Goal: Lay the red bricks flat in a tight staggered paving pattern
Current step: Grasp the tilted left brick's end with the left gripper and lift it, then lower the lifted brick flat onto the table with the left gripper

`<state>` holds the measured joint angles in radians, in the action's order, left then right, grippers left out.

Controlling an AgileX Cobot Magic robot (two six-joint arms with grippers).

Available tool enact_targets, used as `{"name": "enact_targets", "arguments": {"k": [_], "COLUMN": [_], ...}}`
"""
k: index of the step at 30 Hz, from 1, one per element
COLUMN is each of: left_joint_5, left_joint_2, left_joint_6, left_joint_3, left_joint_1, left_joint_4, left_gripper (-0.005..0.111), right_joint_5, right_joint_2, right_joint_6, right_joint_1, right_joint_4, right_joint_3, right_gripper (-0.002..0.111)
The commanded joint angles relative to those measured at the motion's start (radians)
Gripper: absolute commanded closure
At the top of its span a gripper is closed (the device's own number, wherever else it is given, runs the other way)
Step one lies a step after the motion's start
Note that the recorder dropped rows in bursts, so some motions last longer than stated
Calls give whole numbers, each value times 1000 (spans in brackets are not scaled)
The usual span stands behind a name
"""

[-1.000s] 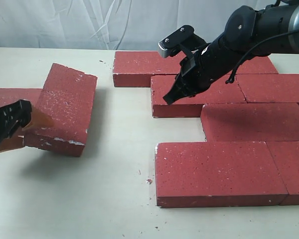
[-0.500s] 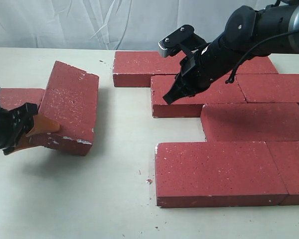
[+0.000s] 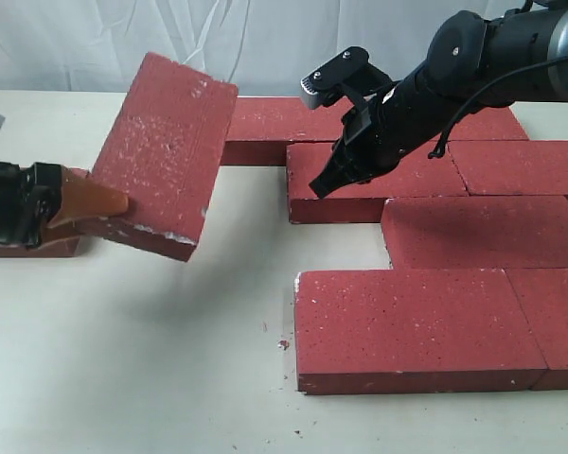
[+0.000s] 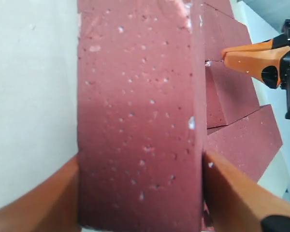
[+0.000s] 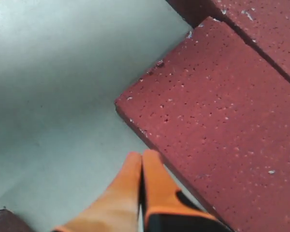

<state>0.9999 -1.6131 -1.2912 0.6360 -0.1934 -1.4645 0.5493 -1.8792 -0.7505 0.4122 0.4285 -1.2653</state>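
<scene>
One red brick (image 3: 166, 156) hangs tilted in the air at the left, its far end raised, with my left gripper (image 3: 102, 202) shut on its near end. In the left wrist view the orange fingers (image 4: 237, 193) press both sides of this brick (image 4: 140, 96). Several more red bricks lie flat in staggered rows at the right, among them one in the second row (image 3: 388, 184) and one at the front (image 3: 407, 326). My right gripper (image 3: 320, 186) hovers shut and empty by the left end of the second-row brick (image 5: 222, 106); its tips (image 5: 142, 157) touch each other.
Another red brick (image 3: 28, 248) lies flat under my left arm at the left edge. Bare pale table (image 3: 170, 359) runs between the lifted brick and the laid rows. A white cloth backdrop (image 3: 123, 43) closes the far side.
My left gripper has closed on the leaning brick and raised it off the table, up and to the right, tilting it more steeply. The right arm has stayed still.
</scene>
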Motion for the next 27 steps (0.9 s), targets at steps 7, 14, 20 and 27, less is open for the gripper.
{"name": "enact_targets", "arguments": {"k": [7, 14, 20, 27], "left_joint_5": [-57, 139, 155, 189], "left_joint_2": [152, 152, 137, 9], "left_joint_6": [57, 66, 17, -165], "left_joint_3": [167, 311, 362, 364], "left_joint_1": [6, 6, 6, 6], "left_joint_4": [415, 630, 761, 793], "left_gripper": [107, 107, 107, 107], "right_joint_5": [114, 133, 133, 118], "right_joint_2": [20, 31, 31, 31], "right_joint_6": [31, 100, 100, 100], "right_joint_1": [-4, -4, -4, -4], "right_joint_4": [-194, -256, -256, -245], "right_joint_3": [3, 3, 3, 3], "right_gripper": [109, 109, 109, 109]}}
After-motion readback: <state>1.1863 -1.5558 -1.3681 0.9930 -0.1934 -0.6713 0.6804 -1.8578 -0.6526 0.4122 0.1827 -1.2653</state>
